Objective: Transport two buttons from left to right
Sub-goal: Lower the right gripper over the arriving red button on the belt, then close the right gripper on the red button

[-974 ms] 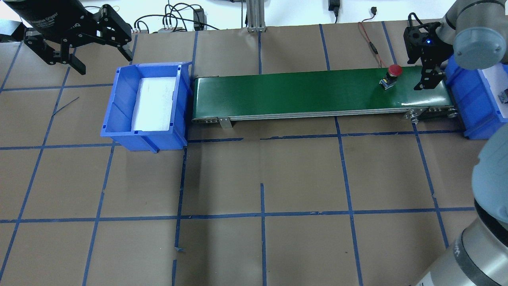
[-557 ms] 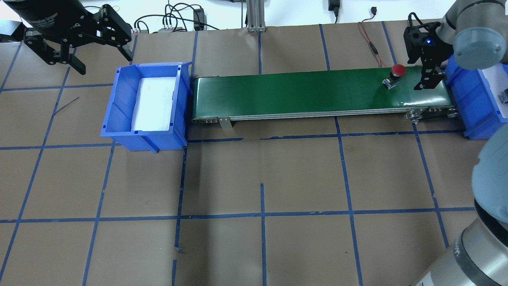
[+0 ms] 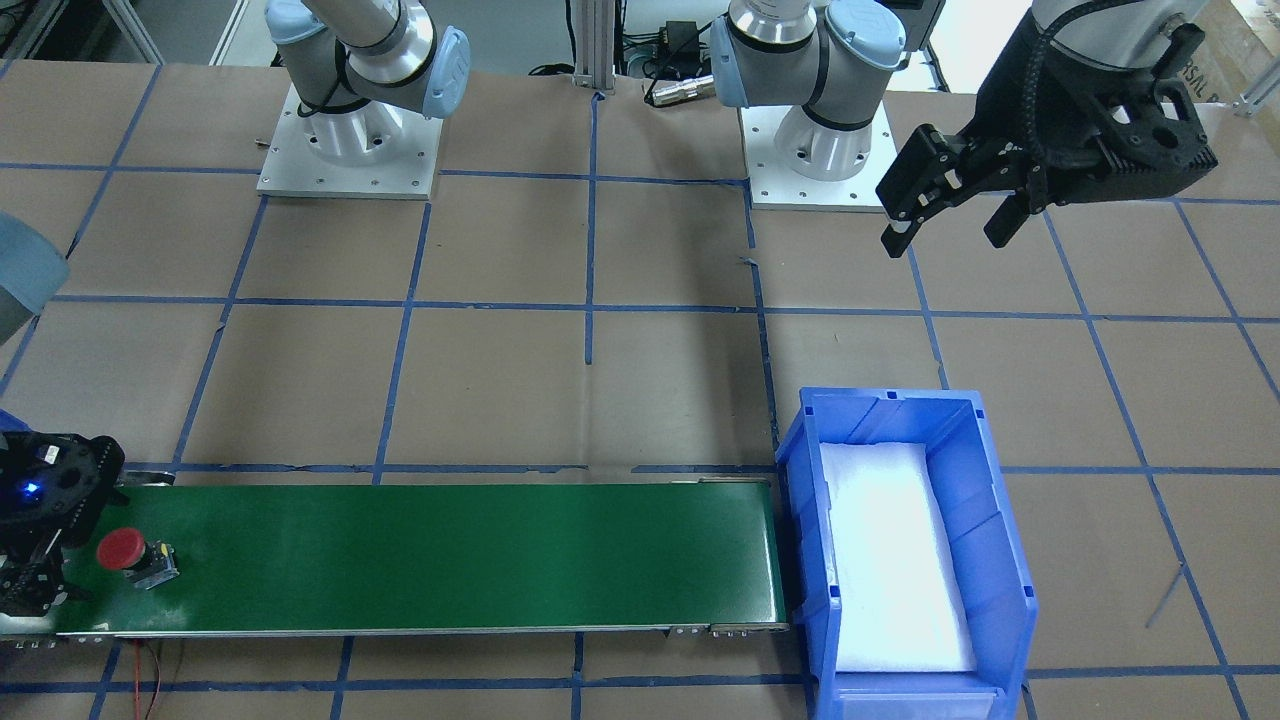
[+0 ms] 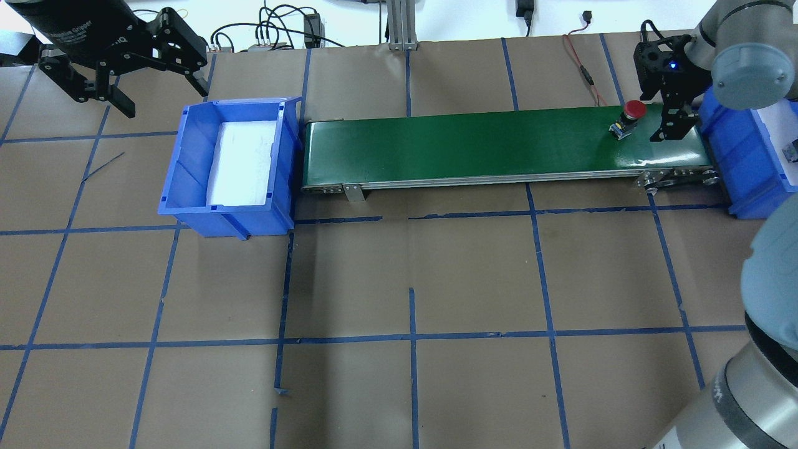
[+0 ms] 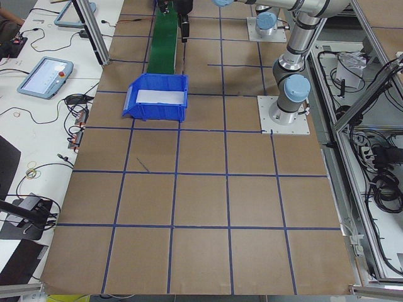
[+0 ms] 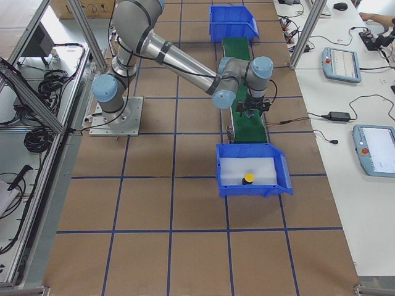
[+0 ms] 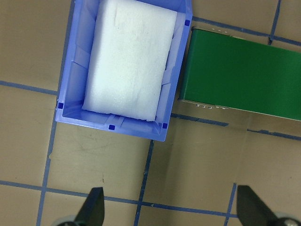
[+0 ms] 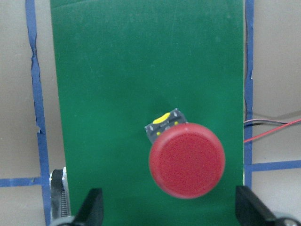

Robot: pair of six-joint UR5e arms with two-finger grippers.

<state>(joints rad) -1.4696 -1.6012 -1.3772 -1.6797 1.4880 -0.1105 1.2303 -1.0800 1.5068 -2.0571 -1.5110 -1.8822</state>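
Green belt point(image 4: 467, 140) carries one red button point(image 4: 629, 115) — left gripper point(image 4: 163, 100), right gripper point(image 8: 170, 209) both splayed

Brown paper covers the worktop point(image 4: 474, 274), crossed by a grid of blue tape lines point(image 4: 411, 337). A white side bench point(image 6: 370, 203) carries teach pendants point(image 6: 342, 65); aluminium frame posts point(image 6: 86, 34) rise along the edges.

Robotics lab: tape-gridded table point(image 4: 474, 274), teach pendants point(image 6: 341, 63) on bench beside table, aluminium posts point(image 6: 307, 34) at table's edge.

The red button point(image 4: 628, 117) lies on bare conveyor belt point(image 4: 467, 146), blue bin point(image 4: 735, 162) wall just beyond.
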